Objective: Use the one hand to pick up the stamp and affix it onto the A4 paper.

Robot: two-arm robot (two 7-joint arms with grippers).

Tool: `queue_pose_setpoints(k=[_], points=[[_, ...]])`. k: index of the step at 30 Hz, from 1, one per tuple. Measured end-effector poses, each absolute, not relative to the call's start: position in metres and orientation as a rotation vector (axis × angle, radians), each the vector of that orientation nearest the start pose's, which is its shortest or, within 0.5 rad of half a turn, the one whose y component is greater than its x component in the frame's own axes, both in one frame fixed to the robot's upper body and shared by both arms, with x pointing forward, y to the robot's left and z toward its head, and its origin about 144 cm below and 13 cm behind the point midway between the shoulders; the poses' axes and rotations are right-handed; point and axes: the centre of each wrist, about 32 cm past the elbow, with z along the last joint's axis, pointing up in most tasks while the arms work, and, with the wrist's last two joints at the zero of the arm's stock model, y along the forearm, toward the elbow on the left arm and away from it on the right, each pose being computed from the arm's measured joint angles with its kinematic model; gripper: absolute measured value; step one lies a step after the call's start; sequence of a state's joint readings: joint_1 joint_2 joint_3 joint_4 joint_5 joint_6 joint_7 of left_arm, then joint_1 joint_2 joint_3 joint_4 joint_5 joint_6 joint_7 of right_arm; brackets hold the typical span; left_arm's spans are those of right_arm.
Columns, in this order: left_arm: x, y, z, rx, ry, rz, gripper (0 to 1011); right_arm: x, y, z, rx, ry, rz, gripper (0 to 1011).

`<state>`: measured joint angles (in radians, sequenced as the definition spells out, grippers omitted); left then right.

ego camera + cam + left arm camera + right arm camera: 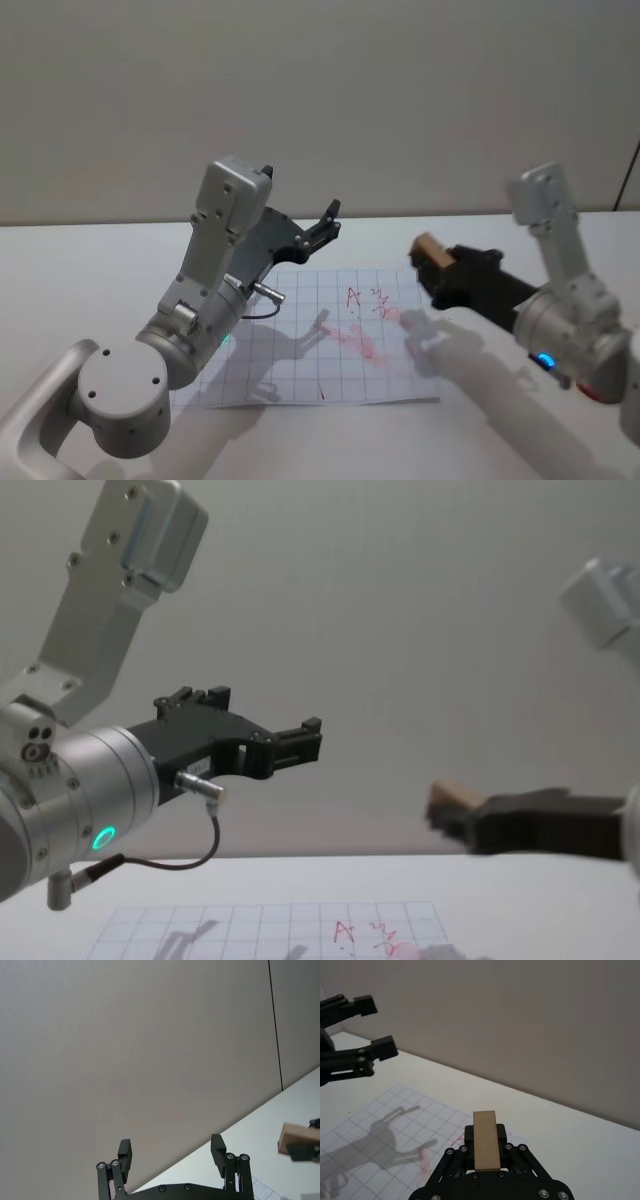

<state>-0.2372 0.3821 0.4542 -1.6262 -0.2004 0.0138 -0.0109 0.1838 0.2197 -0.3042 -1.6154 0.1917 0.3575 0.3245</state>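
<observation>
The right gripper [485, 1132] is clamped on the wooden stamp [486, 1147], held in the air over the right edge of the A4 paper [300, 345], near its red scribbles [365, 298]. The left gripper [170, 1146], fingers apart, hangs above the sheet's far left part, with open air between the two grippers. The left arm [200, 300] covers the sheet's near left corner.
</observation>
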Motion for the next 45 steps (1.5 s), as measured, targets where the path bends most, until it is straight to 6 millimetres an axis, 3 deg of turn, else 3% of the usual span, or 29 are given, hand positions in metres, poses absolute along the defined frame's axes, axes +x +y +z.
queue_pose_setpoints(k=[12, 18, 25, 34, 45], points=[[0.492, 0.198, 1.204, 0.061, -0.268, 1.124, 1001, 0.476, -0.244, 1.212, -0.203, 0.098, -1.116, 220], [0.492, 0.198, 1.204, 0.061, -0.268, 1.124, 1001, 0.454, -0.282, 1.211, -0.269, 0.109, -1.213, 220], [0.492, 0.198, 1.204, 0.061, -0.268, 1.124, 1001, 0.431, -0.31, 1.208, -0.354, 0.133, -1.259, 220], [0.492, 0.198, 1.204, 0.061, -0.268, 1.124, 1001, 0.412, -0.328, 1.204, -0.444, 0.167, -1.248, 220], [0.492, 0.198, 1.204, 0.061, -0.268, 1.124, 1001, 0.403, -0.335, 1.201, -0.512, 0.197, -1.226, 220]])
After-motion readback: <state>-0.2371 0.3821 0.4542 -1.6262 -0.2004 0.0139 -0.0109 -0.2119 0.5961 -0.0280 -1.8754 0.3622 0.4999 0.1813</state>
